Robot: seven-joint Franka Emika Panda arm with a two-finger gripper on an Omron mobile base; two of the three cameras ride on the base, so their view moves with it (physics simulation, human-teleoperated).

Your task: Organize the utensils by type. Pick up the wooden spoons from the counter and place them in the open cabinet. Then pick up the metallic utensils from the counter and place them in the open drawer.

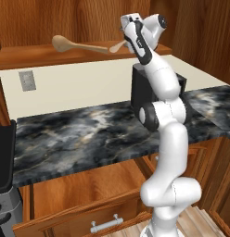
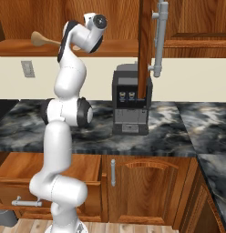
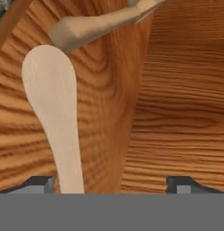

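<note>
**— Where are your fingers just now?**
— My fingers (image 3: 112,182) stand wide apart, up inside the open cabinet (image 1: 24,54). Nothing is clamped between them. One tip (image 3: 39,182) sits at seven o'clock in the hand view, the other at five.

**— And the spoons?**
— The smaller wooden spoon (image 3: 53,113) runs from beside my seven o'clock tip up towards eleven, on the shelf wood. Beyond it, at twelve, lies the larger wooden spoon (image 1: 73,45); from the left base view its bowl is at ten o'clock on the shelf.

**— So which step is this?**
— I judge the spoon half is closing: both sit in the cabinet. Next I'd draw back clear of the shelf, then go down to the marbled table (image 1: 89,134) for the metal pieces, bound for the open drawer (image 2: 23,168).
</note>
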